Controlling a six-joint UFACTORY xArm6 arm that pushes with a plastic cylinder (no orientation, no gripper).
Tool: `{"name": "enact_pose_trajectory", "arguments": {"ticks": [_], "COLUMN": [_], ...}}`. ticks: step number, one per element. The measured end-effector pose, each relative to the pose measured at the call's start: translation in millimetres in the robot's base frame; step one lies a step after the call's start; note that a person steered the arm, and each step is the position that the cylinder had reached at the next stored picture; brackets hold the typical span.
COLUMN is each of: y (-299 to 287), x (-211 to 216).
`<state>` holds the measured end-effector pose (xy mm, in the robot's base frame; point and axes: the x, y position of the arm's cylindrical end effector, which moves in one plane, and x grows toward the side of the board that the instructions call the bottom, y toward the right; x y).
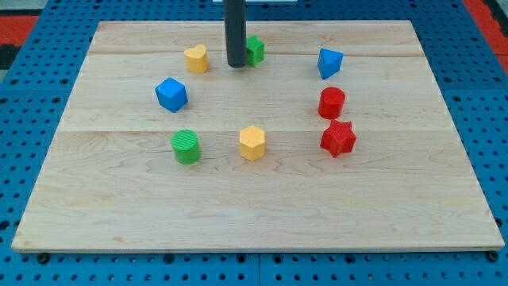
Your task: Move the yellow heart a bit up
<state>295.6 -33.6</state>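
The yellow heart (196,58) lies on the wooden board (254,191) near the view's top, left of centre. My tip (236,65) is the lower end of the dark rod, resting on the board just to the right of the yellow heart, with a small gap between them. A green block (255,49) sits right behind the rod, partly hidden by it.
A blue block (171,94) lies below-left of the heart. A green cylinder (186,147) and a yellow hexagonal block (252,143) sit in the middle row. A blue block (329,62), a red cylinder (332,102) and a red star (338,139) stand at the view's right.
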Motion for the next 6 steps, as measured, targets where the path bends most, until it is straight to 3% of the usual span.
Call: {"name": "enact_pose_trajectory", "arguments": {"ticks": [1, 2, 4, 6], "y": [-12, -69, -75, -39], "x": [28, 23, -3, 36]}}
